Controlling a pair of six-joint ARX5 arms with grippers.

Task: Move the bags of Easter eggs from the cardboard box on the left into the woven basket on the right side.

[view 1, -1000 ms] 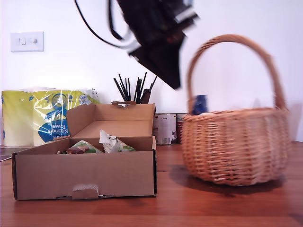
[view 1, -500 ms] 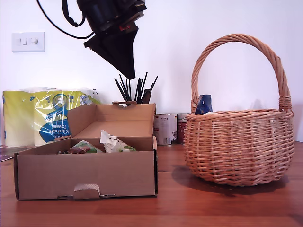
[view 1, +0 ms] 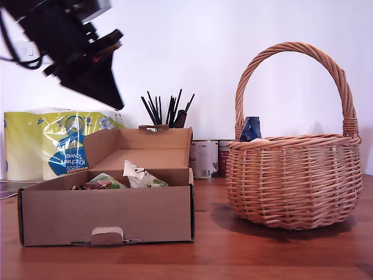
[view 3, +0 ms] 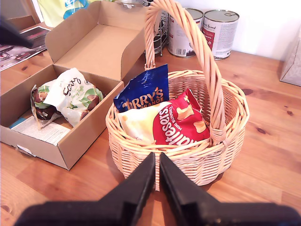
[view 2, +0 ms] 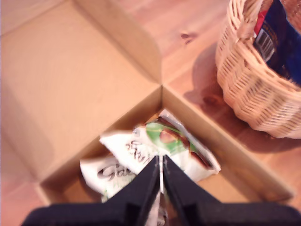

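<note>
Our first gripper (view 2: 161, 176): jaws pressed together, empty, above the pale green-white bags (view 2: 155, 148) in the cardboard box (view 1: 105, 213). Our second gripper (view 3: 157, 176): jaws together, empty, over the woven basket (view 3: 188, 155), which holds the dark blue bag (view 3: 143, 89) and red-orange bag (view 3: 181, 122).

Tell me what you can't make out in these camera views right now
- Bags of Easter eggs in the cardboard box: exterior view, front wall hides most.
- Woven basket contents: exterior view, rim hides all but the dark blue bag.
- My first gripper: exterior view, blurred.
- My second gripper: outside the exterior view.
</note>
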